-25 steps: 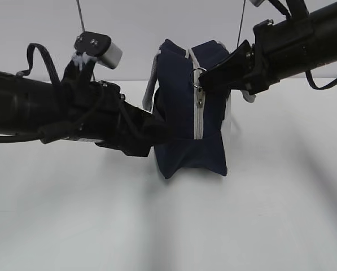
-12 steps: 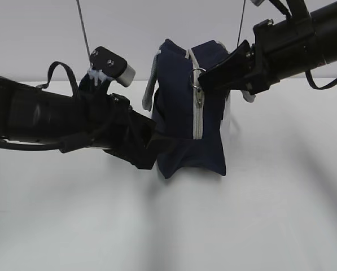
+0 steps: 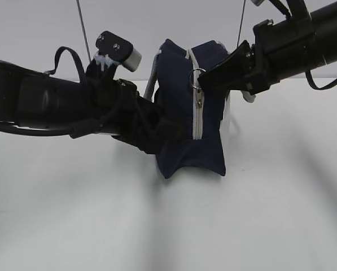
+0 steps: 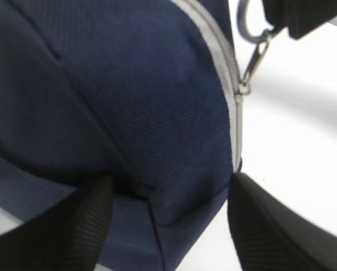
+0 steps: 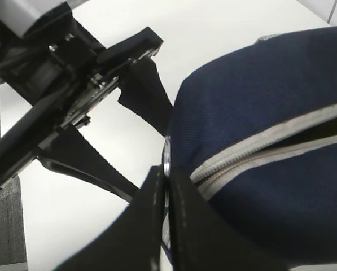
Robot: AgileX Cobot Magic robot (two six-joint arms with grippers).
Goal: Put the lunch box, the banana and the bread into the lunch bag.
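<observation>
The navy lunch bag (image 3: 182, 113) stands on end on the white table, its grey zipper running down the side that faces the exterior view. My right gripper (image 3: 205, 79) reaches in from the upper right and is shut on the metal ring of the zipper pull (image 3: 197, 74); in the right wrist view the ring (image 5: 166, 161) shows between the closed fingers (image 5: 151, 214). My left gripper (image 4: 171, 183) is open, with one finger on each side of the bag's lower corner (image 4: 179, 214). The lunch box, the banana and the bread are out of view.
Bare white table (image 3: 241, 214) lies in front of and to the right of the bag. A grey strap handle (image 3: 152, 79) hangs on the bag's left side. Two thin wires (image 3: 81, 22) hang at the back.
My left arm has moved right and slightly up, bringing its fingers round the bag's lower corner. The right gripper and the bag have stayed put.
</observation>
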